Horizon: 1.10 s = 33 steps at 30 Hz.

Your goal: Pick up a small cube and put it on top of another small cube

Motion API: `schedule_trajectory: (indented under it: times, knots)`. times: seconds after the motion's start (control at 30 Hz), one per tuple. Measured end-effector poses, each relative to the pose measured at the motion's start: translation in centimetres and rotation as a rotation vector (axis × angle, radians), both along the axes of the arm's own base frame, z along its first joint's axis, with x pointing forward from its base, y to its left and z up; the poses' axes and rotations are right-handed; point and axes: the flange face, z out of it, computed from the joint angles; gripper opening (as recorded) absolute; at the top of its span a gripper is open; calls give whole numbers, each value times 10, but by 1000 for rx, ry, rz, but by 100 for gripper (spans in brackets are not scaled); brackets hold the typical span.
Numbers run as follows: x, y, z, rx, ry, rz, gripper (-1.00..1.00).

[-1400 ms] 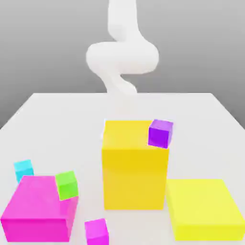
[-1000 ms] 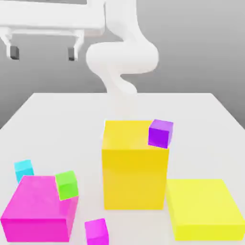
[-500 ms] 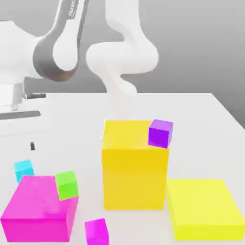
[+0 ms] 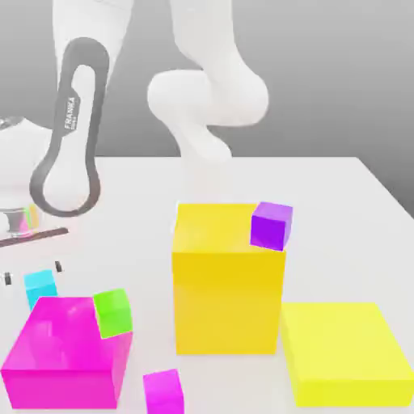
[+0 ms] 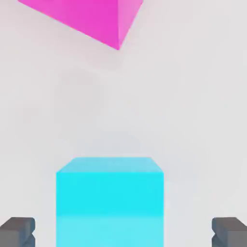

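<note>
— White tabletop [image 4: 340, 210], grey backdrop. Where's the small cyan cube [image 4: 40, 287]?

— On the table at the exterior view's left, just behind the big magenta block [image 4: 65, 352].

— And the gripper [image 4: 32, 272]?

— Hovering right over it, fingers [image 5: 17, 230] spread wide, one on each side, touching nothing.

— Neighbours?

— Small green cube [image 4: 112, 312] on the magenta block; tall yellow block [image 4: 226, 283] at centre.

I see my open gripper [image 4: 32, 272] spread wide around the small cyan cube [image 4: 40, 288], bare white table [image 5: 193, 120] showing on either flank of it in the hand view. The big magenta block [image 4: 65, 349], just beside the cube, crowds that side; its green cube [image 4: 112, 312] stands near.
</note>
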Motion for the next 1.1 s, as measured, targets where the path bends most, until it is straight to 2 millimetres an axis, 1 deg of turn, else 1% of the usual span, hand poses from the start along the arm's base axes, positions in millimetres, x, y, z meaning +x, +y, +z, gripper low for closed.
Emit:
schedule_trajectory:
  times: [0.03,0.07,0.23,0.27,0.3,0.47,0.63,0.67,0.73,0.77,0.9,1.0,1.1]
  knots:
    - [-1,1,-7,3,0,-2,0]
    - [-1,2,-13,6,1,-3,-100]
    - [-1,2,-14,9,1,-3,-100]
    - [-2,3,-17,10,1,-4,-100]
    - [-1,2,-14,8,0,-3,-100]
    - [1,-1,17,-1,0,1,-100]
    - [-1,2,45,7,0,-3,-100]
    - [6,7,51,14,-3,26,-100]
    - [32,23,66,31,-13,130,-100]
    - [50,38,73,39,-17,206,-100]
    - [99,85,108,55,-24,460,-100]
    - [123,117,135,52,-19,628,-100]
    - [142,152,162,34,-7,801,-100]
